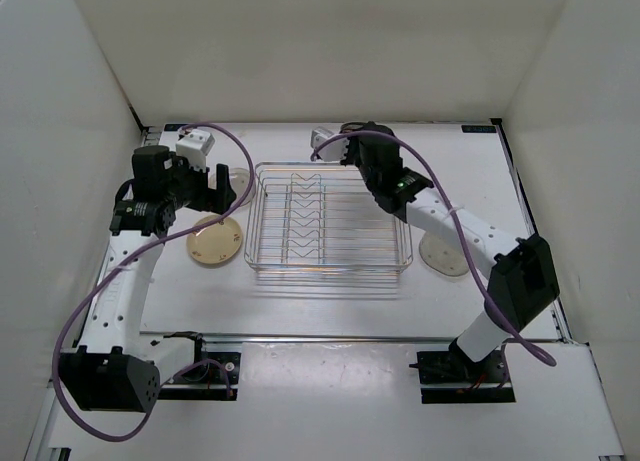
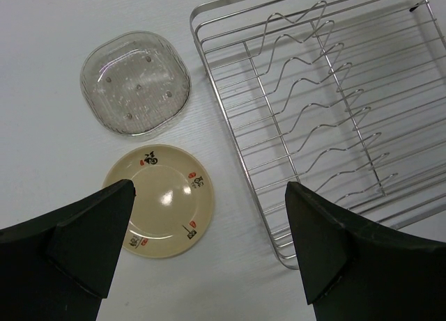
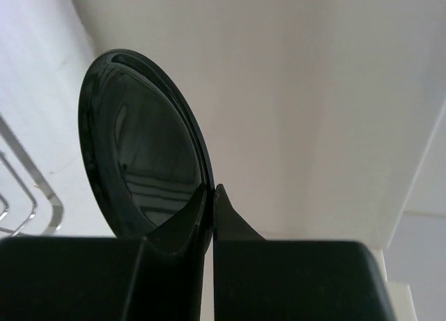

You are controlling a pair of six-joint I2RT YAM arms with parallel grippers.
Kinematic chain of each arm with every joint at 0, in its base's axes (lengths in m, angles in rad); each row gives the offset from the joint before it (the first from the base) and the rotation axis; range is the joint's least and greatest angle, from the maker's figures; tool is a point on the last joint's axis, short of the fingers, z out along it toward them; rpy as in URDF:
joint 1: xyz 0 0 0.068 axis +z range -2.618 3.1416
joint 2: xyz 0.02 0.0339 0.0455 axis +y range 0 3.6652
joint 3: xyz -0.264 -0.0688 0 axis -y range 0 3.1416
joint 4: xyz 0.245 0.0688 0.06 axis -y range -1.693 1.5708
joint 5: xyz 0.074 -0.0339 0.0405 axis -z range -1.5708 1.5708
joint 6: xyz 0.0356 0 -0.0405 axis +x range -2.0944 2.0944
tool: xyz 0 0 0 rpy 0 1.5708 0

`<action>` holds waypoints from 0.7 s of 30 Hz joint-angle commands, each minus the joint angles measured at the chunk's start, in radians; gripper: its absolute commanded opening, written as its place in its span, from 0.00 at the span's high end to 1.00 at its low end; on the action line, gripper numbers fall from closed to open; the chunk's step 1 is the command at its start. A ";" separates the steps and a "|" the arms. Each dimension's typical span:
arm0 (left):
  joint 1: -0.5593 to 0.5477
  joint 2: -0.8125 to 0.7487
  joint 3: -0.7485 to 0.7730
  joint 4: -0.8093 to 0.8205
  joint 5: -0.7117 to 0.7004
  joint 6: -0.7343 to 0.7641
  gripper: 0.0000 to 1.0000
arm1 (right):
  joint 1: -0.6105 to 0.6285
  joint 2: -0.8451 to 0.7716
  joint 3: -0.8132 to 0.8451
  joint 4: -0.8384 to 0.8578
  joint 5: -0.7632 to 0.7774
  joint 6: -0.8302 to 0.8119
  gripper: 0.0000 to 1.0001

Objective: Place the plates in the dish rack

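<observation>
Currently R pincer (image 3: 211, 193) pinches blk plate (image 3: 139, 147) by rim, in-line w/ fingers.

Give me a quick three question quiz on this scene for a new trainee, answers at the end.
1. True or false: the rack already holds a plate.
2. Which gripper pinches the black plate: A left, B right?
3. How many plates lie on the table beside the rack in the left wrist view?
Key: 1 false. 2 B, the right gripper. 3 two: the cream plate and the clear plate.
</observation>
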 commanded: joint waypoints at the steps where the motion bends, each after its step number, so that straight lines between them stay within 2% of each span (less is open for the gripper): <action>1: 0.013 -0.042 -0.004 0.007 0.027 0.006 0.00 | 0.011 -0.018 0.107 0.021 -0.011 0.033 1.00; 3: 0.013 -0.042 -0.004 0.007 0.027 0.006 0.00 | 0.020 -0.005 0.137 -0.053 -0.035 0.067 1.00; 8: 0.022 -0.051 -0.004 0.007 0.036 0.006 0.00 | 0.029 0.015 0.137 -0.053 -0.076 0.067 1.00; 15: 0.022 -0.051 -0.004 0.007 0.036 0.006 0.00 | 0.029 0.081 0.261 -0.248 -0.224 0.197 1.00; 21: 0.031 -0.071 -0.013 0.007 0.036 0.015 0.00 | 0.018 0.148 0.350 -0.274 -0.334 0.286 1.00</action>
